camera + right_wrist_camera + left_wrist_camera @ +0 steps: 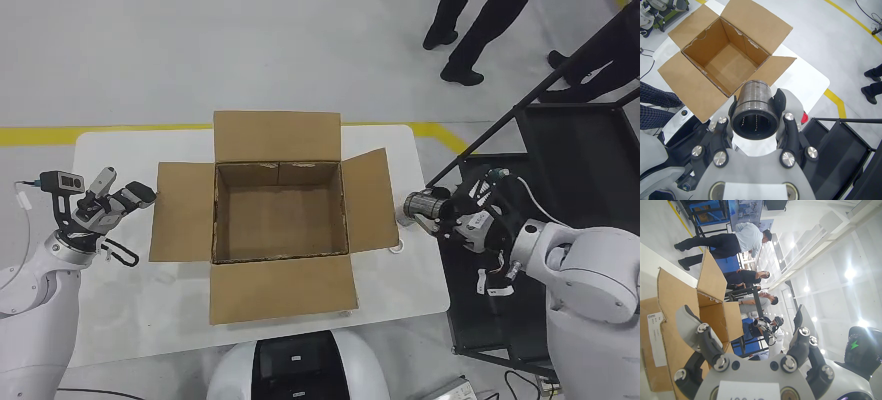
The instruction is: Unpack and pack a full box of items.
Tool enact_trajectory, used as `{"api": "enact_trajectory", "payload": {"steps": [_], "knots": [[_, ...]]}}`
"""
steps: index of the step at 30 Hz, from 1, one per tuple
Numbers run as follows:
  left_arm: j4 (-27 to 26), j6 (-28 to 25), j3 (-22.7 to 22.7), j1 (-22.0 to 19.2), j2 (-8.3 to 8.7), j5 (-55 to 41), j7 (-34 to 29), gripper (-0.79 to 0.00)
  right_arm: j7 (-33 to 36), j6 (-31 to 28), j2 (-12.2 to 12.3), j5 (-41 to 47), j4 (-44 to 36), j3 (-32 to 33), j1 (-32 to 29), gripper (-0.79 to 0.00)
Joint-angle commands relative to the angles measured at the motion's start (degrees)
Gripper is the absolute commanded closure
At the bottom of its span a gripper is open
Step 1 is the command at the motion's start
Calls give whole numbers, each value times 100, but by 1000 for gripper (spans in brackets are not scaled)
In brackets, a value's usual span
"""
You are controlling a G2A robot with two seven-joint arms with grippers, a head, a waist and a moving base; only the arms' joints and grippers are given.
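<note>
Right pincer (756, 98): closed on a grey metal hollow cylinder (754, 106), one finger on each side of the barrel. In the top view this pair sits at centre right of the frame, over the right edge of the bench and just beside the box's right flap, not touching it.

White, round-cornered bench (130, 300): spans the middle of the top view.

Brown corrugated cardboard box (280, 290): at bench centre, upright, all four flaps folded outward. Its bare brown floor is visible from above. A white printed label is on the outer wall facing the left arm.

Black metal-framed cart (560, 140): at the right edge of the top view, beside the bench. The right arm is above its lower tray.

Left pincer (102, 188): at the left edge of the top view, level with the box and with a fingertip right by the outer edge of its left flap. Fingers (685, 313) are spread wide, with nothing between them.

Cylinder detail: a groove rings the barrel near each end. The bore is black-rimmed, with rows of small balls inside. Its long axis points towards the box.
</note>
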Motion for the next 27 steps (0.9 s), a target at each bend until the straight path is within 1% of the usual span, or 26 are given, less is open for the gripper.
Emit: {"api": "enact_trajectory", "payload": {"steps": [1,4,6,9,11,16,20,27], "knots": [[0,0,0,0,0,-13,-1,-785,0,0,0,0,0,0,0,0],[0,0,0,0,0,-13,-1,-785,-50,20,2,-47,16,4,-6,0],[0,0,0,0,0,-13,-1,-785,-47,29,26,-276,96,60,-53,0],[0,0,0,0,0,-13,-1,-785,173,-183,81,-609,229,177,-168,0],[0,0,0,0,0,-13,-1,-785,185,-207,128,-902,301,232,-322,0],[0,0,0,0,0,-13,-1,-785,24,-368,209,-1248,546,285,-763,0],[0,0,0,0,0,-13,-1,-785,-142,-478,234,-1690,790,116,-1009,0],[0,0,0,0,0,-13,-1,-785,-485,-221,251,-2512,1273,-525,-1010,0]]}}
